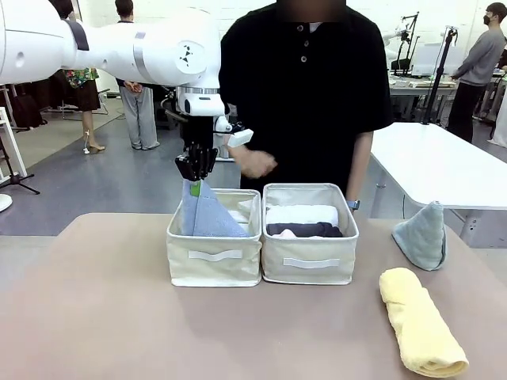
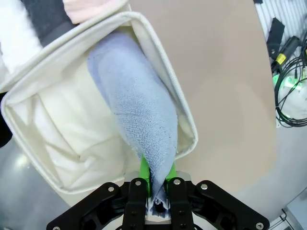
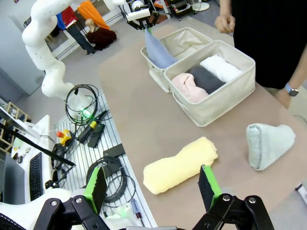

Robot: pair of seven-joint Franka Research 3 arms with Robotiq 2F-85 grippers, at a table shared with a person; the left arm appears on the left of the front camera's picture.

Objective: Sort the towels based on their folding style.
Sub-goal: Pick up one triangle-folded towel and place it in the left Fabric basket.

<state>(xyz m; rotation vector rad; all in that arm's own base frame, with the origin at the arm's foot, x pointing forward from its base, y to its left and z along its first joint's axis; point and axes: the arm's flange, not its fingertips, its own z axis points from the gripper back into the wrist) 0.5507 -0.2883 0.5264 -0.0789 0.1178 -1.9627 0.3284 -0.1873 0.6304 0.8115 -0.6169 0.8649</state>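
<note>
Left gripper [image 1: 195, 182] pinched tight on the tip of the light blue cone towel [image 1: 207, 215], its base down inside the left cream bin [image 1: 214, 265]. Terry looks soft, light and limp; an apex grip likely keeps the cone's shape. Right gripper [image 3: 152, 175] spread wide, empty, above the yellow rolled towel [image 3: 180, 165]; grey-teal cone towel [image 3: 268, 143] nearby on the table.
</note>
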